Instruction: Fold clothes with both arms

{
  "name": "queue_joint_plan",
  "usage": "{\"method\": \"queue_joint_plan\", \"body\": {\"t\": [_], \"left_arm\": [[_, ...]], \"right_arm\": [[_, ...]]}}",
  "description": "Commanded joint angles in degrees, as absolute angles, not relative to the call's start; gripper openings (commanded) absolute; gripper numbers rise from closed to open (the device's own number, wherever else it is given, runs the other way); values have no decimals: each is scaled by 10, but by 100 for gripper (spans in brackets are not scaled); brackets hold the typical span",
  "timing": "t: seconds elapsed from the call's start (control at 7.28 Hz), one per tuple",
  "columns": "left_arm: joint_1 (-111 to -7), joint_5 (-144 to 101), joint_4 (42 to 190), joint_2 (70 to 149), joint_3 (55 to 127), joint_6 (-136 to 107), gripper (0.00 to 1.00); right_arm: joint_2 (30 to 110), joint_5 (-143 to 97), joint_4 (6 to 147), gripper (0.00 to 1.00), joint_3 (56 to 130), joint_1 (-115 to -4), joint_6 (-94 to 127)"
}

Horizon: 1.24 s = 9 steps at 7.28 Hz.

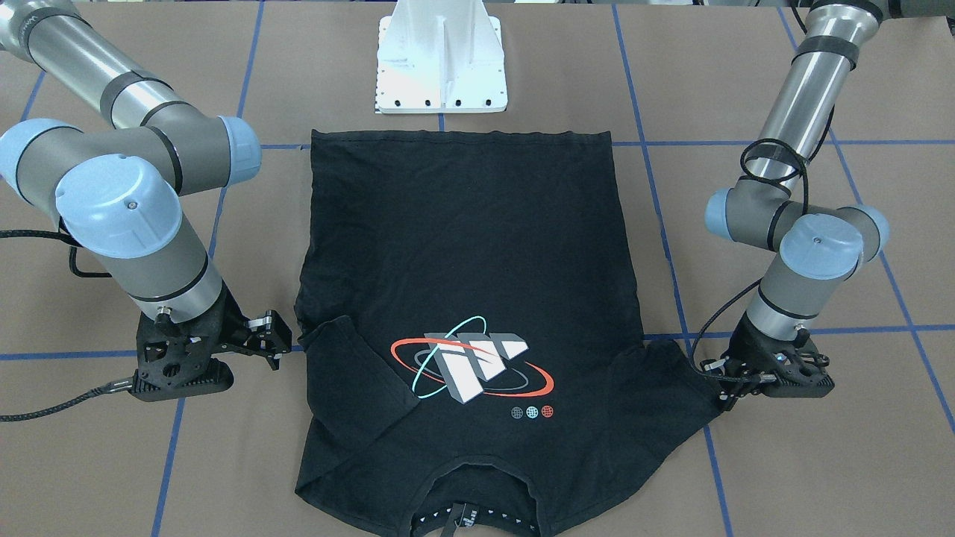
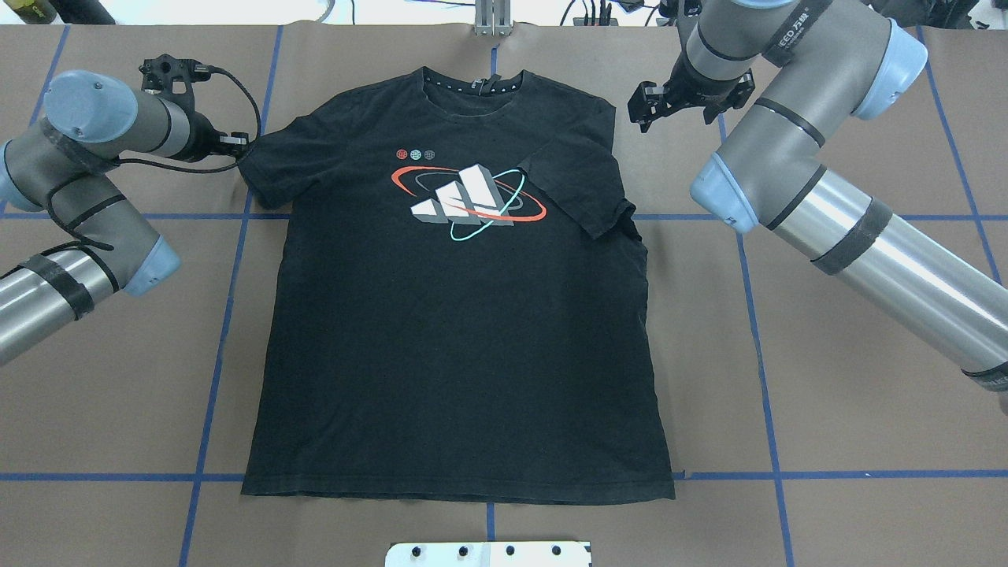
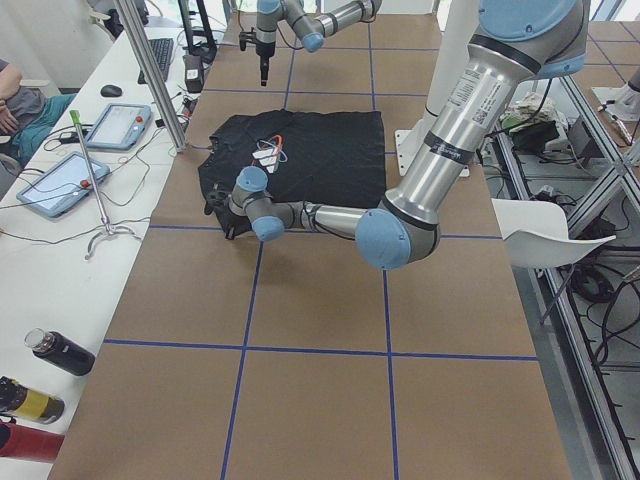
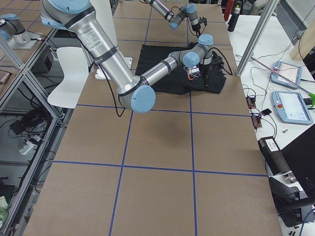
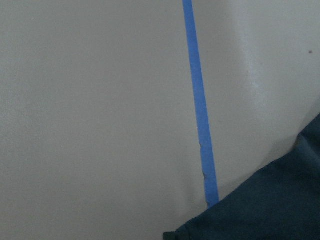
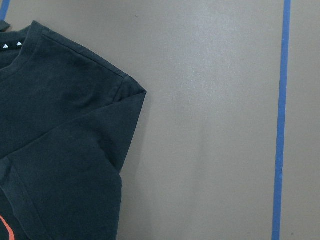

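- Between the two grippers, the black T-shirt (image 2: 457, 339) lies flat on the brown table (image 2: 835, 378), print up, collar on the far side from the robot.
- Just outside the shirt's shoulder, the right gripper (image 2: 649, 104) hangs with its jaws apart, holding nothing. The folded sleeve (image 2: 579, 193) nearest it lies turned in over the chest, touching the logo (image 2: 465, 201).
- Low at the tip of the flat sleeve (image 2: 268, 165) sits the left gripper (image 2: 236, 142). Whether it pinches the cloth, I cannot tell.

You see the shirt (image 2: 457, 339) flat, logo (image 2: 468, 197) up, 1 sleeve (image 2: 579, 193) folded inward (right gripper (image 2: 647, 106) just beside it, off the cloth); the left gripper (image 2: 235, 142) sits at the other sleeve (image 2: 272, 161), by its edge.
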<state>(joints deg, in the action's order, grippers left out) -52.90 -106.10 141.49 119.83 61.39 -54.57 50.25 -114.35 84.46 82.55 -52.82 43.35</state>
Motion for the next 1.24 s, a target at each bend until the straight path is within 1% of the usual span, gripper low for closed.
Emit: {"method": "queue_joint_plan", "body": {"t": [0.0,0.27,0.41,0.55,0.69,0.96,1.1], "left_arm": [[-531,-1063,1412,1196,624,-546,0],[-544,-1103,1400,1200,633,-583,0],[-544,-1113,1356,1208,665,-604,0],[-543,-1112,1273,1227,712,-631,0],[-541,-1109,1199,1251,741,-662,0],[-503,-1106,1187,1287,731,-756,0],[-496,-1081,1187,1324,695,-814,0]], "right_arm": [[502,-1143,845,100,825,-528,436],[501,-1143,843,100,825,-527,439],[500,-1143,843,100,825,-526,442],[499,-1143,842,100,826,-525,444],[499,-1143,842,100,826,-525,443],[497,-1144,842,100,828,-525,443],[497,-1144,842,100,831,-526,444]]}}
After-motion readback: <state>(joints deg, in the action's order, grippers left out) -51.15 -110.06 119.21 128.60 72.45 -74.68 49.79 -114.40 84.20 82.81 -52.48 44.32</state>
